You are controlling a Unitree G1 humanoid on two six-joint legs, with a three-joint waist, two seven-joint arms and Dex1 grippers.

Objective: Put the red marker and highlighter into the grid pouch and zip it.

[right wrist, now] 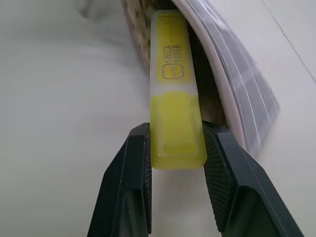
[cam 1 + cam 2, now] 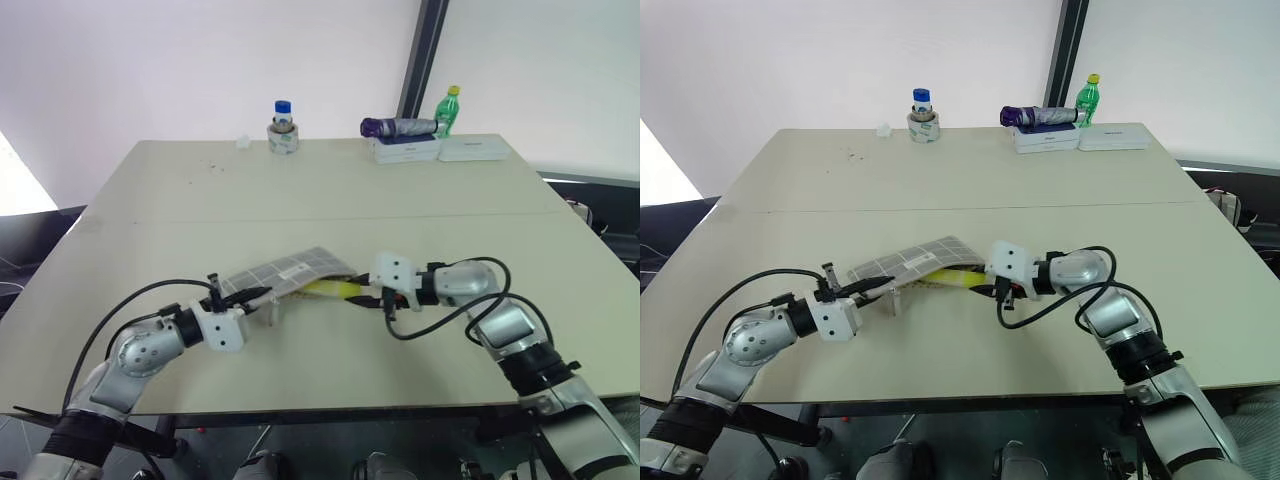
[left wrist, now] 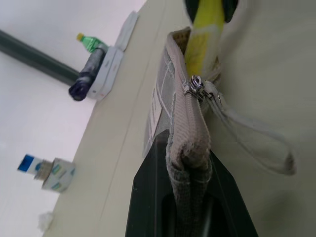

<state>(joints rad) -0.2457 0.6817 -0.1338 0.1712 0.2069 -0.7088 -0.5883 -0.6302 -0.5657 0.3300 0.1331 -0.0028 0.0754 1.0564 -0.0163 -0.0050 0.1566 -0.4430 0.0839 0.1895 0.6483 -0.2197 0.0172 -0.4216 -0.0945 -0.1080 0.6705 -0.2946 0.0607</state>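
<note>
Along the table's [image 2: 330,190] far edge we see a blue-capped jar [image 2: 283,113] standing on a roll of tape [image 2: 283,141]. Toward the far right corner, a folded purple umbrella [image 2: 397,127] lies on white boxes [image 2: 440,149], with a green bottle [image 2: 449,110] just behind it.

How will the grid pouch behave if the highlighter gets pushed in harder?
Probably floppy: the grid pouch sags between the left gripper pinching its zipper end and the table. It looks light, so it may slide or buckle rather than resist. The highlighter in the right gripper seems rigid and smooth, so it could slip.
</note>
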